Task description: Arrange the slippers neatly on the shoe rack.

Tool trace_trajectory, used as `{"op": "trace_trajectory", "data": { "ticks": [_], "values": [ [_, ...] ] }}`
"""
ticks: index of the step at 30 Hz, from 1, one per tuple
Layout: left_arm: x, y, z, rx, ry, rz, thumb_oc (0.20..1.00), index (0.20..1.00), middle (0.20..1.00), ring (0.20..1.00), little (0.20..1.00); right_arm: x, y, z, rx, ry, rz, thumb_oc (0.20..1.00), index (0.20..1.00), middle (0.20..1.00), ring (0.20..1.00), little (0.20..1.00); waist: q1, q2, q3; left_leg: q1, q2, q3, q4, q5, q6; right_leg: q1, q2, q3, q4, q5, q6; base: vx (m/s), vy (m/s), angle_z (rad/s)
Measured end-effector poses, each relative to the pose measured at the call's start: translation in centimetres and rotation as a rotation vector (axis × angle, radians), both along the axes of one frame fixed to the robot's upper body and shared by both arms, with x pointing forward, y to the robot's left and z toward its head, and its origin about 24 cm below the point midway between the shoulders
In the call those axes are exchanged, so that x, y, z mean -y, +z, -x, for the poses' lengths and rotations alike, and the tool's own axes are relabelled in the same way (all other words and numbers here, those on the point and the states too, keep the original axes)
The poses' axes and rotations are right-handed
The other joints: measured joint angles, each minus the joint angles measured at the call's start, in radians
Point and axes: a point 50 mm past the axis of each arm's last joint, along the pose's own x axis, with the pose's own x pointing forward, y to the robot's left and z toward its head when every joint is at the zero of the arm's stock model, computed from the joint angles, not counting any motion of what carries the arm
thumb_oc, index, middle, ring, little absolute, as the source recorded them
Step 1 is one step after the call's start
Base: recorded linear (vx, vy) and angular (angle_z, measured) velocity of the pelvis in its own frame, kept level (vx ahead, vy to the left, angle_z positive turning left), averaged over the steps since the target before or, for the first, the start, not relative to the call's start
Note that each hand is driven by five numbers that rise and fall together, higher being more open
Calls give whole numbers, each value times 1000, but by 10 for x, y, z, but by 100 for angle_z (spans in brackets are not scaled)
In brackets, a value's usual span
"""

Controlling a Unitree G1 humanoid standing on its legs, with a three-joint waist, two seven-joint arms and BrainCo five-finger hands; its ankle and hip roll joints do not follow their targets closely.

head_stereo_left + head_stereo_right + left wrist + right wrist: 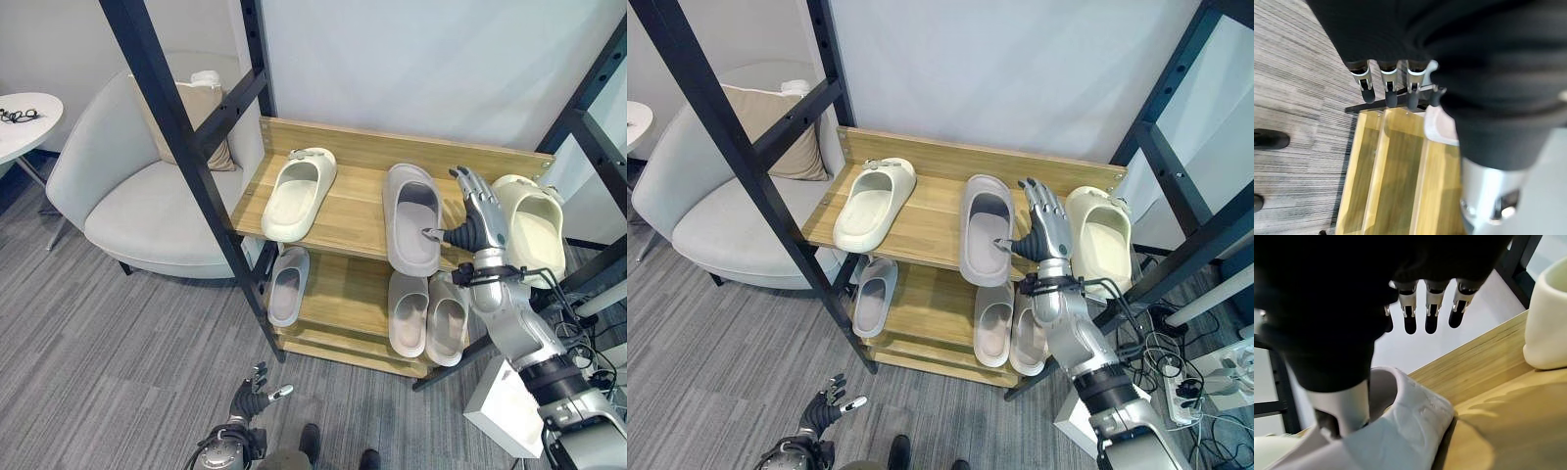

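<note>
now right hand [477, 220], fingers straight, thumb touching grey slipper [412, 217] beside it.

Six slippers [299, 193], one shoe rack [353, 211], one armchair [127, 186], one cushion [191, 117].

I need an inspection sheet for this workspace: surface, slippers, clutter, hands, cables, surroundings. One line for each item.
Surface: wooden shoe rack with tiers, in a black frame.
Job's things: top tier holds a cream slipper at left, a grey slipper in the middle and a second cream slipper at the right end; the lower tier holds a grey slipper at left and a grey pair at right.
Clutter: nothing seen on the rack.
Hands: right hand open beside the middle grey slipper, thumb at its edge; left hand low over the floor, open.
Cables: on the floor at right.
Surroundings: armchair with cushion, carpet.
</note>
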Motion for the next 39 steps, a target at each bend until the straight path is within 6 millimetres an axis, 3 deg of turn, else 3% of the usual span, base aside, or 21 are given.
{"op": "trace_trajectory", "data": {
  "ticks": [4, 5, 7, 22, 27, 31, 34, 35, 39],
  "values": [
    [-2, -2, 5, -15, 1, -2, 1000, 1000, 1000, 1000, 1000, 3, 3, -7, -6, -24, -21, 1000, 1000, 1000, 1000, 1000, 6, -5, 5, -6, 0, -2, 2, 2, 2, -5, 0, -2, 0, 0, 0, 0, 0, 0],
    [-3, -2, 6, -17, 7, 8, 1000, 1000, 1000, 1000, 1000, 6, 5, -12, -12, -34, -42, 583, 583, 583, 583, 583, 7, -8, 10, -6, 0, -2, 6, 2, 2, -5, 0, -2, 0, 0, 0, 0, 0, 0],
    [-3, -2, 6, -20, 0, 7, 1000, 1000, 1000, 1000, 1000, 8, 7, -18, -22, -49, -63, 200, 200, 200, 200, 200, 9, -13, 15, -7, 0, -2, 6, 3, 2, -5, 0, -4, 0, 0, 0, 0, 0, 0],
    [-7, -2, 7, -30, 41, 21, 1000, 1000, 1000, 1000, 1000, -1, -3, -24, -88, -19, -370, 200, 200, 200, 200, 200, 11, -17, 16, -11, -2, -21, 6, 6, -9, -4, 0, -21, 0, 1, -1, -10, -2, 3],
    [-18, 1, 4, -19, 114, 11, 1000, 1000, 1000, 1000, 1000, 3, -5, 17, -1, 9, -531, 200, 200, 200, 200, 200, 10, -6, 15, -10, -4, -21, 7, 14, 2, -1, -2, -21, 0, 1, -3, -19, -26, 0],
    [-24, 1, 5, -21, 159, 4, 1000, 1000, 1000, 1000, 1000, 5, 14, 38, 122, 43, -579, 200, 200, 200, 200, 200, -14, 9, 14, -7, -4, -7, 6, 15, 3, -2, -3, -9, 0, 1, -4, -65, -64, -9],
    [-21, 3, 2, -11, 162, 18, 1000, 1000, 1000, 1000, 1000, -12, 40, 55, 232, 232, -689, 200, 200, 200, 200, 200, -49, 19, 10, -3, 1, 4, 6, 15, 3, -2, -1, 3, 0, 4, -6, -109, -89, -11],
    [-19, 4, 1, -10, 157, 22, 1000, 1000, 1000, 1000, 1000, -30, 47, 61, 225, 419, -826, 200, 200, 200, 200, 200, -68, 22, 9, 5, 4, 8, 6, 15, 1, 2, 2, 3, 0, 5, -7, -59, -42, -9],
    [-12, 5, -3, 0, 143, 52, 1000, 1000, 1000, 1000, 1000, -69, 39, 66, 45, 743, -985, 200, 200, 200, 200, 200, -74, 26, 6, 9, 9, 3, 0, 6, -15, 9, 7, 2, 0, 2, -7, -54, -42, 2]
  ]
}}
